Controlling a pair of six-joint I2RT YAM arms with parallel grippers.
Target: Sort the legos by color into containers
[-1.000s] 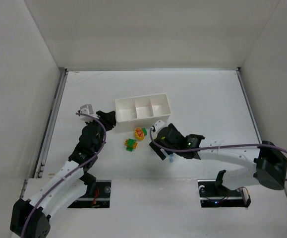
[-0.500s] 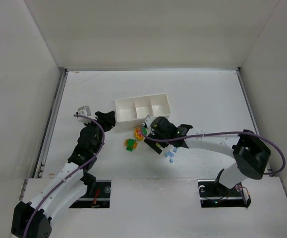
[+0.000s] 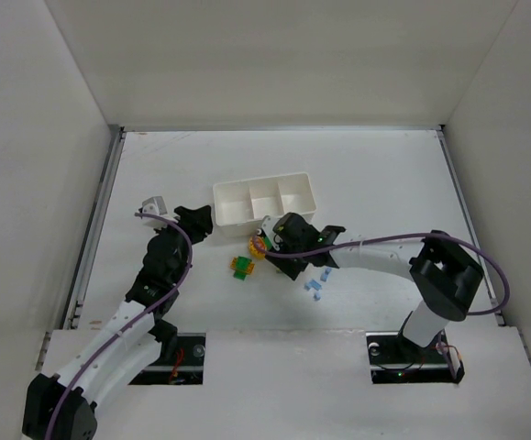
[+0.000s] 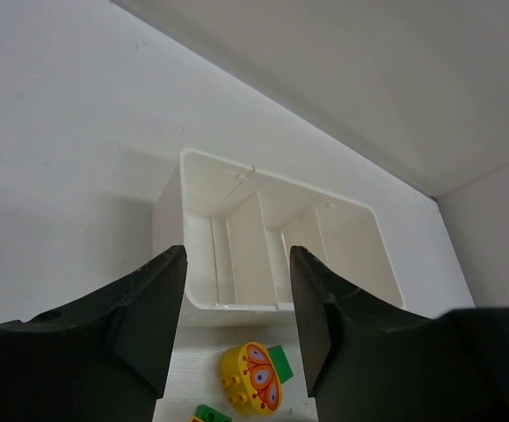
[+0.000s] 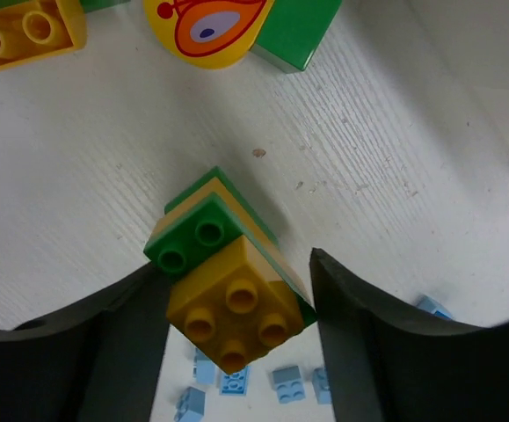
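Note:
The white three-compartment tray (image 3: pixel 265 200) (image 4: pixel 359 207) stands at mid-table. My right gripper (image 3: pixel 272 240) (image 5: pixel 236 264) is open around a stacked green and yellow-orange lego cluster (image 5: pixel 236 303). Its left finger touches the cluster and a sliver of gap shows at the right finger. A yellow round lego with a butterfly print (image 3: pixel 259 246) (image 5: pixel 206 26) (image 4: pixel 252 376) lies just beyond, on a green brick (image 5: pixel 294 35). A green and yellow cluster (image 3: pixel 241 267) (image 5: pixel 25 31) lies to its left. My left gripper (image 3: pixel 196 223) (image 4: pixel 236 264) hangs open and empty beside the tray's left end.
Several pale blue bricks (image 3: pixel 315 286) (image 5: pixel 236 382) lie on the table under and to the right of the right wrist. White walls enclose the table on three sides. A metal rail (image 3: pixel 95 229) runs along the left edge.
The right arm moved left toward the yellow round lego and its jaws narrowed round the green and yellow cluster. The left gripper's jaws widened a little.

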